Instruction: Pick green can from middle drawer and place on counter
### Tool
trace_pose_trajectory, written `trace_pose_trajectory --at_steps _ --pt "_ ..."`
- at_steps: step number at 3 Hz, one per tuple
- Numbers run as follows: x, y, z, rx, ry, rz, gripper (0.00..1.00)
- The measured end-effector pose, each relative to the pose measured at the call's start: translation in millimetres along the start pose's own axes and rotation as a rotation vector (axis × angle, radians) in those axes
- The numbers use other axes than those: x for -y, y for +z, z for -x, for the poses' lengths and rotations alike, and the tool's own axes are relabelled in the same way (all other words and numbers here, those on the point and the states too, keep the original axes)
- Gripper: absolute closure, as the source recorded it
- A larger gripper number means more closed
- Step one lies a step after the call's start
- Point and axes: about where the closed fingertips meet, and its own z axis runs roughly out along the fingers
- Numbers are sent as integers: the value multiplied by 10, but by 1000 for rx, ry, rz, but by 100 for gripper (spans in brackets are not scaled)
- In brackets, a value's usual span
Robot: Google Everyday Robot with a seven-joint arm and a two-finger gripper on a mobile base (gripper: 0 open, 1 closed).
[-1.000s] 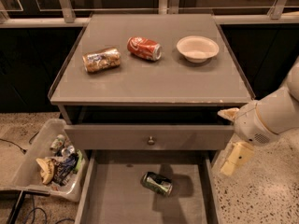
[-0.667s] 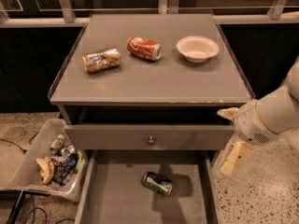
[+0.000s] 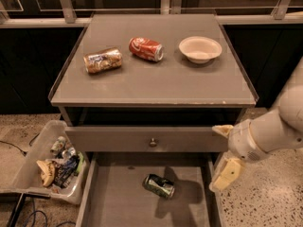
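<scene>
The green can (image 3: 159, 186) lies on its side on the floor of the open middle drawer (image 3: 118, 197), near the middle. The counter (image 3: 156, 82) is above it. My gripper (image 3: 224, 152) hangs at the drawer's right edge, right of the can and apart from it, at about the height of the upper drawer front. Its two cream fingers are spread, one upper fingertip (image 3: 221, 129) and one lower finger (image 3: 227, 174), with nothing between them.
On the counter lie a gold-brown can (image 3: 102, 60), a red cola can (image 3: 146, 49) and a white bowl (image 3: 200, 48). A shut drawer front with a round knob (image 3: 152, 141) sits above the open drawer. A clear bin of trash (image 3: 49, 162) stands on the floor at left.
</scene>
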Motion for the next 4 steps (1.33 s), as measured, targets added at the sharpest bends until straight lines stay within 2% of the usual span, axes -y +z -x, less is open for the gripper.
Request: trace_pose_trajectory --at_steps 2,3,4 --pt "-172 786 -300 229 -22 -22 0" --pt "-223 1173 -548 259 15 -18 0" --pt "-210 1629 -911 213 90 7 0"
